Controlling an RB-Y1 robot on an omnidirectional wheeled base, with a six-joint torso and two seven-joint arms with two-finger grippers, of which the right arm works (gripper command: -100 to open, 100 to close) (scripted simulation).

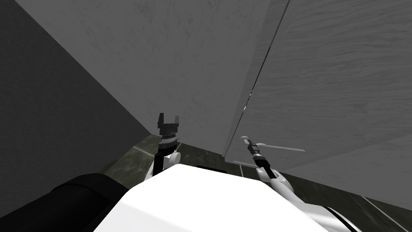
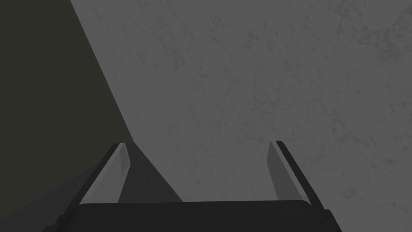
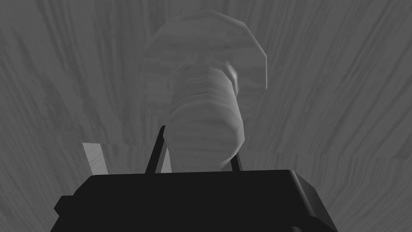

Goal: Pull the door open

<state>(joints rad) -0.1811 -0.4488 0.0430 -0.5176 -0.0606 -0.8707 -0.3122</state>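
The door (image 1: pixel 330 80) is a grey, wood-grained panel at my right. Its pale lever handle (image 1: pixel 257 144) sticks out low on the panel near the door's edge. My right gripper (image 1: pixel 245 140) is at that handle. In the right wrist view the rounded grey handle (image 3: pixel 205 121) and its round base plate lie straight ahead of the gripper (image 3: pixel 199 141), whose two thin fingers press its sides, shut on it. My left gripper (image 1: pixel 167 119) is raised in front of the plain grey wall (image 1: pixel 169 60), its fingers (image 2: pixel 120 161) standing wide apart and open with nothing between them.
A thin dark gap (image 1: pixel 261 72) runs between the door and the mottled grey wall (image 2: pixel 261 80). A darker wall (image 1: pixel 48 121) closes the left side, meeting the grey wall in a corner. A strip of dark tiled floor (image 1: pixel 132 159) shows below.
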